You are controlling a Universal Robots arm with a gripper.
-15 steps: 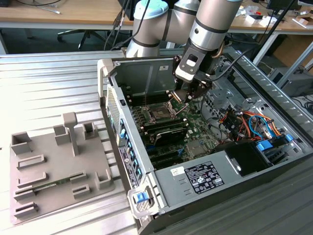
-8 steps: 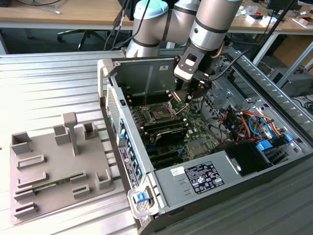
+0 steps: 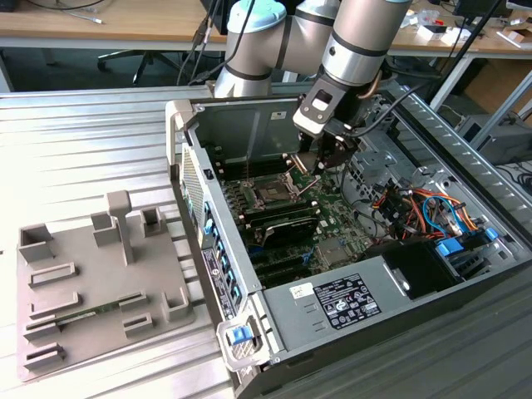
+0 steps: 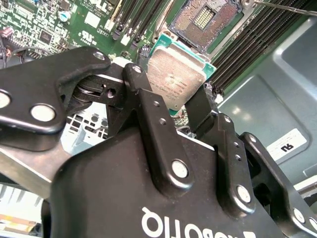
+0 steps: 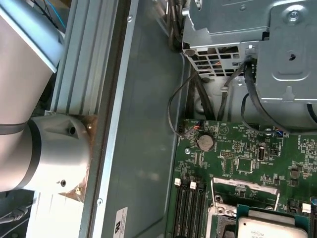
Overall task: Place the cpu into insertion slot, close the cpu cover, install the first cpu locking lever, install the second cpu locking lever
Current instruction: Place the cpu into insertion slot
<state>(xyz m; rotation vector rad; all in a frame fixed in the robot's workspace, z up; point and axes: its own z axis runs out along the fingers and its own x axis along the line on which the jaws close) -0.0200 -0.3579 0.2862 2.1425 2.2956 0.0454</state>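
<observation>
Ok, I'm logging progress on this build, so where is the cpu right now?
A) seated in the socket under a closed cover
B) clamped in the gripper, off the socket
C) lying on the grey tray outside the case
B: in the second wrist view the gripper pinches the cpu by two opposite edges, and the socket beyond it is uncovered with nothing seated in it.

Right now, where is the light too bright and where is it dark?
Exterior view: the ribbed table is washed pale by strong light, the computer case shaded inside. Second wrist view: the chip, clamped in the gripper, gleams softly. First wrist view: beside the arm, a patch is blown white.
</observation>
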